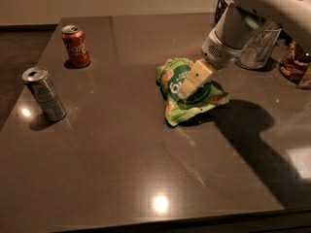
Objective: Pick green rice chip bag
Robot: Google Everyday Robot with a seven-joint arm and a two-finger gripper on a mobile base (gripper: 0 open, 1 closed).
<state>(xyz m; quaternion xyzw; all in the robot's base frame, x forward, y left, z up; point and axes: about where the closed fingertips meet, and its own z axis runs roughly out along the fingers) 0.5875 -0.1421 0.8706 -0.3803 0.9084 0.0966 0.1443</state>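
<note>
Dark counter [121,169], central zone: green rice chip bag [197,103] lying flat, crumpled. Claw [187,87] angled down onto bag (apparently touching) for top grasp; opening cannot be told.

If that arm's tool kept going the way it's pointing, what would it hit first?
Most likely the green rice chip bag; the tool sits over its middle, pointing down-left, though depth is unclear.
</note>
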